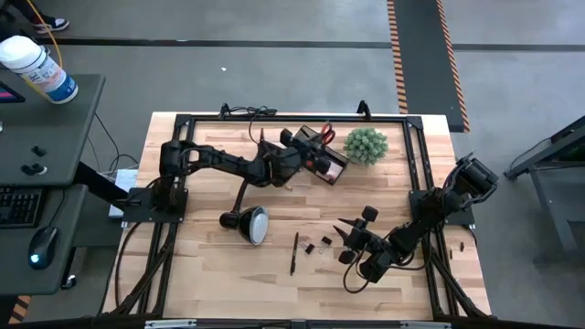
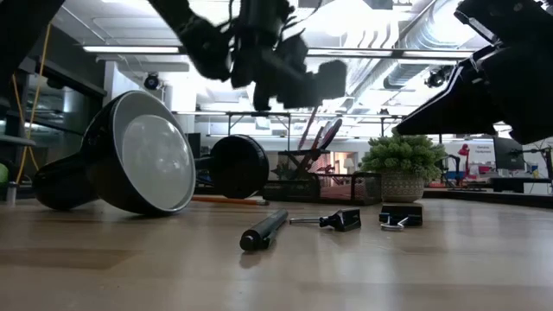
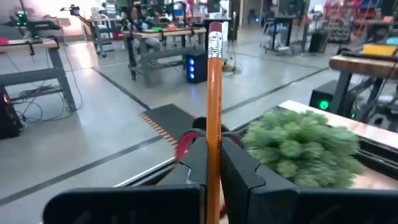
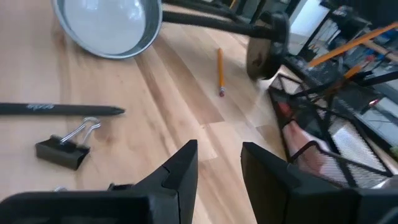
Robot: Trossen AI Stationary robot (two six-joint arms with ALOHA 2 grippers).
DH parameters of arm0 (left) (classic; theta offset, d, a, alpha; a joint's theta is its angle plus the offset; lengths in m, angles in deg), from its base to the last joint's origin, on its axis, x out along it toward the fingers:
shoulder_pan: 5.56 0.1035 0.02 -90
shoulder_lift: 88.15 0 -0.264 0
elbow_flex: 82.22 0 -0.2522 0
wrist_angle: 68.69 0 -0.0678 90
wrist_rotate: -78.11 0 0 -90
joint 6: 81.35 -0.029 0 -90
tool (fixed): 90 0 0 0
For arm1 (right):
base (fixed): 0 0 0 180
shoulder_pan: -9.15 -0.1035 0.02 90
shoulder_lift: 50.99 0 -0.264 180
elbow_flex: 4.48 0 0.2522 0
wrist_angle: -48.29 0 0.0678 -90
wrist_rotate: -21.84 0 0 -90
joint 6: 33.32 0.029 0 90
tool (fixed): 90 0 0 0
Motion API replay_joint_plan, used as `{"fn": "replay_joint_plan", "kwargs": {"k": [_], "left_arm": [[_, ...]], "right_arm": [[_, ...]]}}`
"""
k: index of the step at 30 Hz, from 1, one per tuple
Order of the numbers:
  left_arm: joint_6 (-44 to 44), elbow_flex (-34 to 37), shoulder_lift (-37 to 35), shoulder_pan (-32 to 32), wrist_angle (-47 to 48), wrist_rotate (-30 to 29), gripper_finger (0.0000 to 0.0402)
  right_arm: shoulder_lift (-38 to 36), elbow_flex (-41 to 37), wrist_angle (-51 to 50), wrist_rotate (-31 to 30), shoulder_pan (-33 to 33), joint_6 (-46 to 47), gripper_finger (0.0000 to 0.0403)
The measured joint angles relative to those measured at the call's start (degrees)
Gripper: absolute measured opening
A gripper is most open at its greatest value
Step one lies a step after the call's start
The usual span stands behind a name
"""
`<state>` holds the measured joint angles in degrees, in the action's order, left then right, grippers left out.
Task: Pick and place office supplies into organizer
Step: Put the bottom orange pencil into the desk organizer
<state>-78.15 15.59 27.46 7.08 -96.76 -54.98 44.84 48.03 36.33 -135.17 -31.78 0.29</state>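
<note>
Only the left wrist view showed the left hand [image 3: 211, 177] clamped on an upright pencil [image 3: 214, 106], above the organizer [image 1: 320, 155] seen from overhead. The right hand [image 4: 217, 165] hung with fingers apart above the table [image 4: 124, 174] near a binder clip [image 4: 62, 148] and pen [image 4: 59, 109].

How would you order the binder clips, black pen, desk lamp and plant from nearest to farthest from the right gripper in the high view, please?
From the right gripper:
1. Binder clips, just left.
2. Black pen, farther left.
3. Plant, at the far edge.
4. Desk lamp, beyond the pen.
</note>
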Motion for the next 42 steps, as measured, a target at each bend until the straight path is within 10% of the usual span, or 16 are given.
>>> {"fn": "replay_joint_plan", "kwargs": {"k": [16, 42], "left_arm": [[-0.1, 2.9, 0.0, 3.8, -10.2, 9.1, 0.0004], [0.1, 2.9, 0.0, 7.7, -11.1, 13.3, 0.0010]], "right_arm": [[0.0, 0.0, 1.3, -10.8, 1.2, 6.9, 0.0114], [0.0, -10.7, 24.1, -10.7, 13.6, 8.6, 0.0067]]}}
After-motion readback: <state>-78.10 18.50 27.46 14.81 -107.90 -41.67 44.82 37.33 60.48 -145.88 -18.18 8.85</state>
